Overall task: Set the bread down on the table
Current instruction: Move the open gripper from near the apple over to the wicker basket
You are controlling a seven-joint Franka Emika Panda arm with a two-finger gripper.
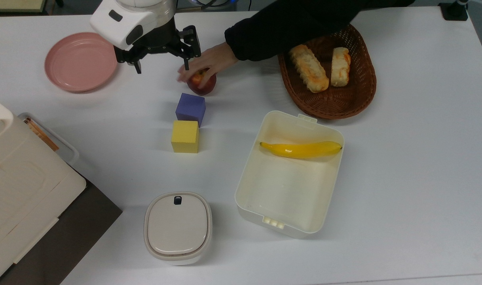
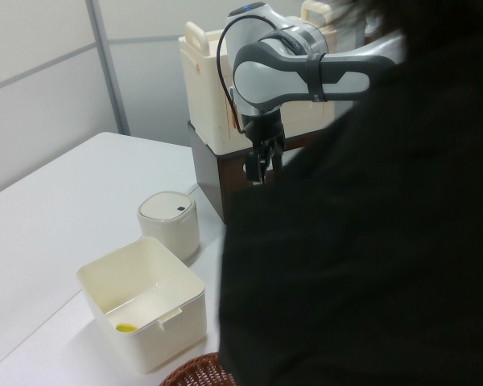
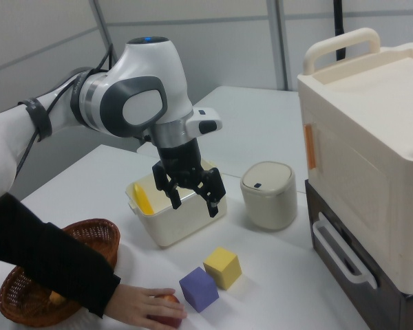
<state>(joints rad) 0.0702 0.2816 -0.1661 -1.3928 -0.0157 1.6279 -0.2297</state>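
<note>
Bread (image 1: 340,66), short and pale with orange-toasted patches, is seen lying inside the wicker basket (image 1: 363,93) at the top view's upper right, beside a longer golden-brown loaf (image 1: 309,68) that is set to its left in the top view. The two pieces are kept slightly apart in the basket, and neither is touched by anything else. The basket is placed on the white desk (image 1: 415,178).

The gripper (image 1: 162,59) is held in the air above the desk at the top view's upper left, between the pink plate (image 1: 80,61) and a person's hand (image 1: 203,63). Its fingers are spread wide apart and nothing is held between them; the same spread is seen in the right view (image 3: 191,196), where the gripper hangs above the desk with its fingers pointed downward.

The hand, reached in from the top edge of the top view in a dark sleeve (image 1: 288,27), is laid on a red apple (image 1: 202,83), which is set on the desk just below the gripper's right finger as the top view shows it. A purple cube (image 1: 190,109) is placed just below the apple, and a yellow cube (image 1: 185,136) just below that.

A cream bin (image 1: 249,170) is set below the basket in the top view, with a banana (image 1: 300,149) laid inside it along its upper wall. A small lidded white container (image 1: 178,227) is set to the bin's left in the top view.
</note>
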